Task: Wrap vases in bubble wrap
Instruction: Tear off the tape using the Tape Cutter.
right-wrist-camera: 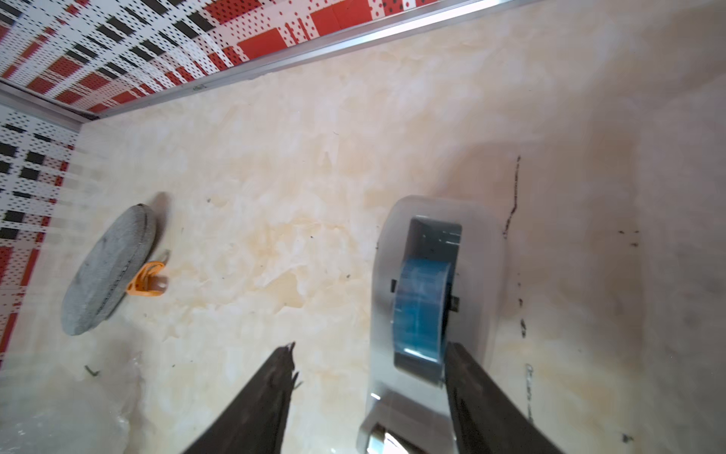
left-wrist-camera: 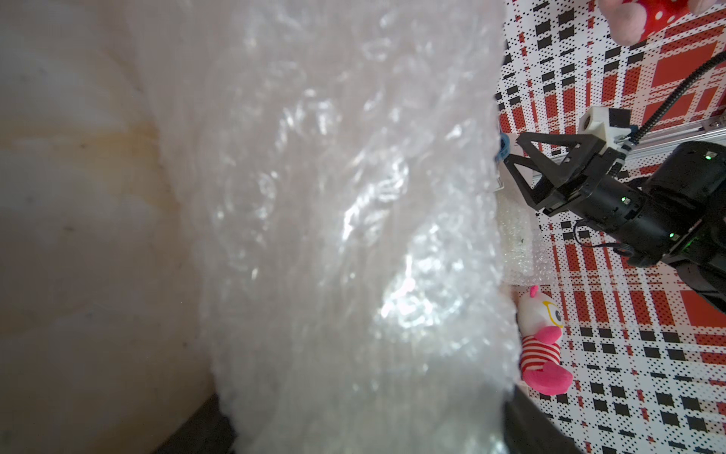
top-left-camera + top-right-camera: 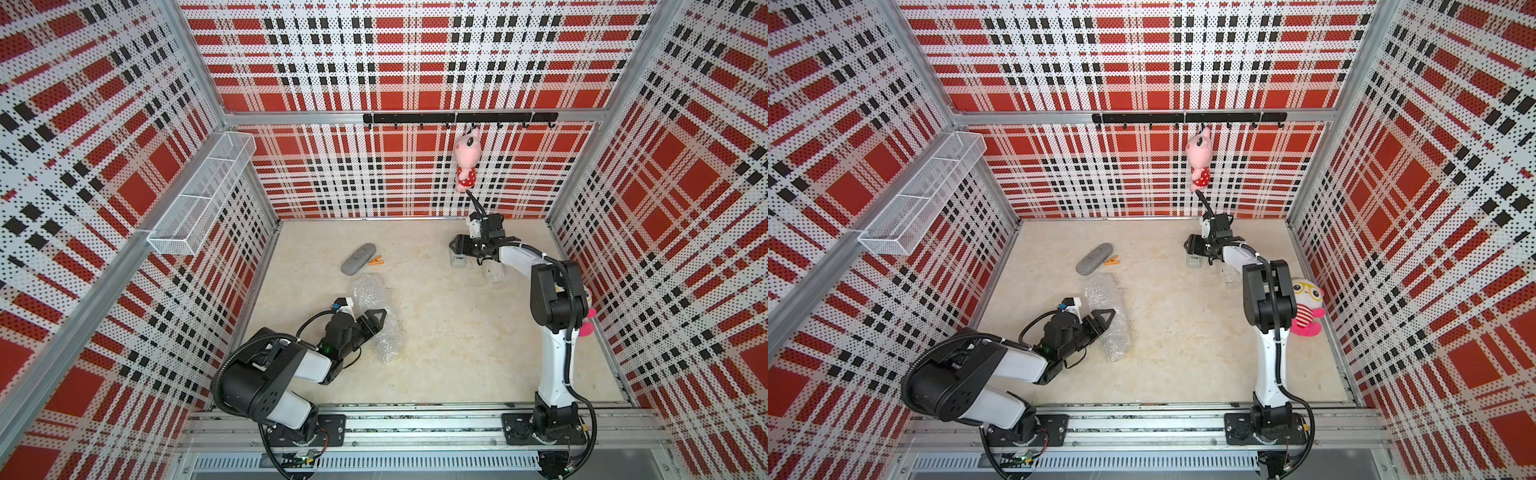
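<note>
right pincer (image 1: 369,348) sits spread above the tape dispenser (image 1: 422,306), so I'd nip the tape end squarely. left pincer (image 3: 376,320) sits on the bubble wrap (image 3: 368,293), can't tell if it's clamped.

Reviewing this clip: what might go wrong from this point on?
1. The right claw hangs open over the tape dispenser, with one finger beside the blue roll. Closing off-centre may shove the dispenser rather than catch tape.
2. The left claw alone is on the bubble wrap bundle, and I can't tell if it's clamped. No tape is seen on it, so the wrap may spring open if it isn't held firmly.
</note>
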You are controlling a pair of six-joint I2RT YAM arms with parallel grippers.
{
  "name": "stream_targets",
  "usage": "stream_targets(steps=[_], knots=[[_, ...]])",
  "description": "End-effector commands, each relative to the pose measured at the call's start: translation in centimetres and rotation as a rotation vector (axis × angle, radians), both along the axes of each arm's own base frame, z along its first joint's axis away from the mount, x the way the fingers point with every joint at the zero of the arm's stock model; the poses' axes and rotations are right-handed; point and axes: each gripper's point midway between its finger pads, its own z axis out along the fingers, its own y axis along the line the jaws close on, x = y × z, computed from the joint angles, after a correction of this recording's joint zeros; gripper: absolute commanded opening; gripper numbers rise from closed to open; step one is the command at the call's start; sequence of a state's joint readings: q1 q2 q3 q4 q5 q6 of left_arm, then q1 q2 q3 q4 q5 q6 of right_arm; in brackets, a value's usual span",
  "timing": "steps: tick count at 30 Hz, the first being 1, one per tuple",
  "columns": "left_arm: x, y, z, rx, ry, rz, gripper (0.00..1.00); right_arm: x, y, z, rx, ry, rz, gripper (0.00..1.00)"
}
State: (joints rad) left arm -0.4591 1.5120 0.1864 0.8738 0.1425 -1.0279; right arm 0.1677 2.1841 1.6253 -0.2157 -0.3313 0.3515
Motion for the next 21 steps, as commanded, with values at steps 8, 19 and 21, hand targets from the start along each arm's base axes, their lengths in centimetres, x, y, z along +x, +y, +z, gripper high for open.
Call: stream_targets(steps=[8,19,21], knots=[[-2.0,0.1,-3.4,0.079,0.118,-0.048,0.46,-1.1,-0.4,-2.1,-0.020,0.029,0.012,0.62],[-2.0,0.0,-3.6,0.082,0.123,-0.049,0.46,-1.3,-0.9,-1.8,-0.040,0.023,-0.009,0.48],[-2.0,0.0,-3.7,0.084,0.124,-0.048,0.45,-1.4,-1.1,-1.1,-0.054,0.008,-0.014,0.48]])
